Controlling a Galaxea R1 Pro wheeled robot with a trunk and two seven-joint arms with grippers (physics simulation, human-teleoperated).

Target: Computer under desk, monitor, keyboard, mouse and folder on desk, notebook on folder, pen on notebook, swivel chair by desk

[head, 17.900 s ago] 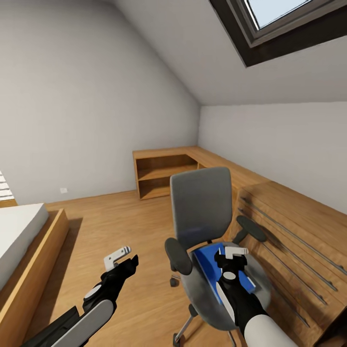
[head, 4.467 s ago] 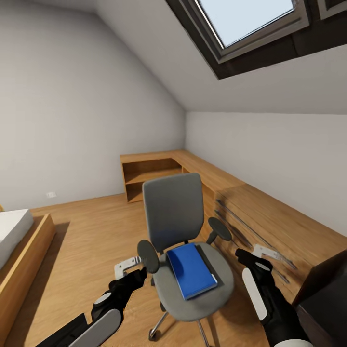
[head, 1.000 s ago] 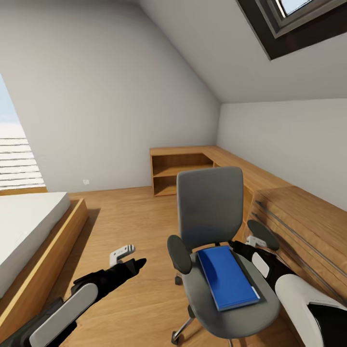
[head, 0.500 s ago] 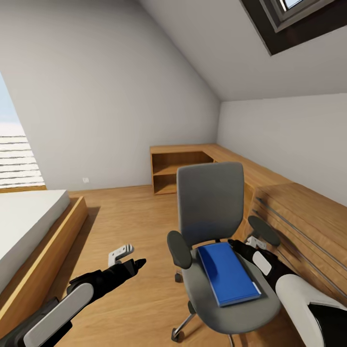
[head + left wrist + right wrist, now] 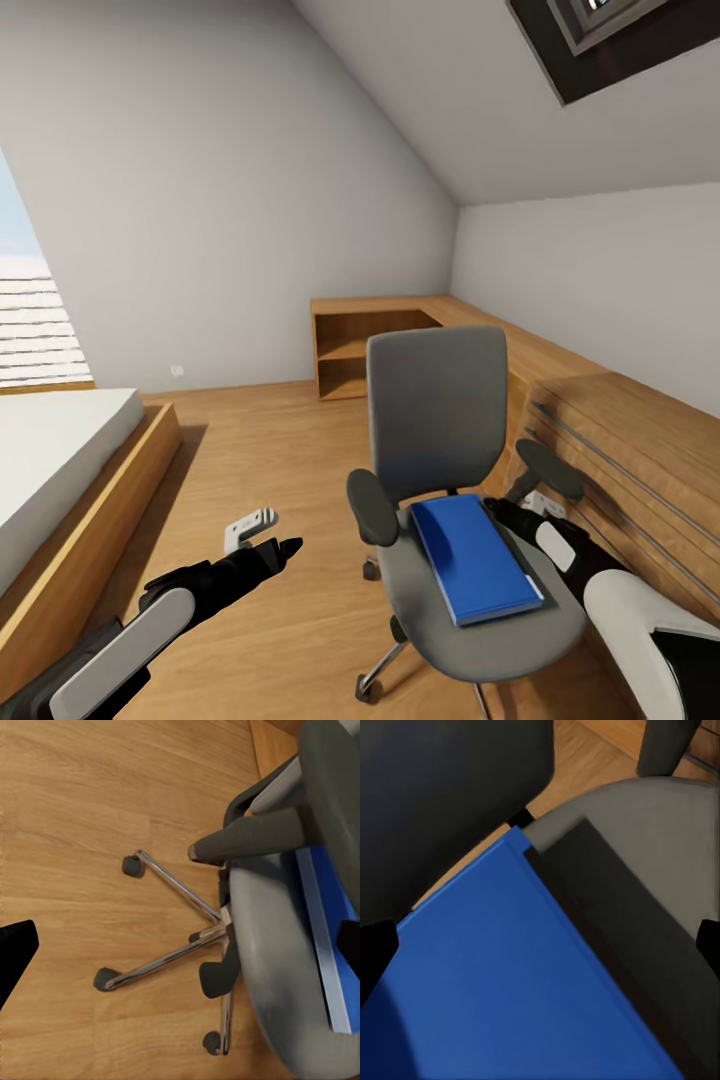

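Far left, a white-topped bed in an oak frame [image 5: 60,490] sits on the oak plank floor [image 5: 270,450] under the grey sloped walls. Next along, the left gripper [image 5: 262,533] hangs over bare floor, well apart from the chair — two black fingers stand parted with nothing between them. In the left wrist view the chrome star base on castors [image 5: 176,960] spreads across the boards beneath the seat.

Centre of the head view: the grey swivel chair with tall back and rounded black armrests [image 5: 436,420] faces the robot. Flat on its seat lies the bright blue rectangular folder [image 5: 475,558].

Right of that, the right gripper [image 5: 530,503] reaches in just beside the chair's right armrest, near the folder's far corner — whether its fingers are parted or closed, I cannot tell.

Behind and to the right runs the oak shelving [image 5: 360,345] and an oak drawer unit with bar handles [image 5: 630,470].
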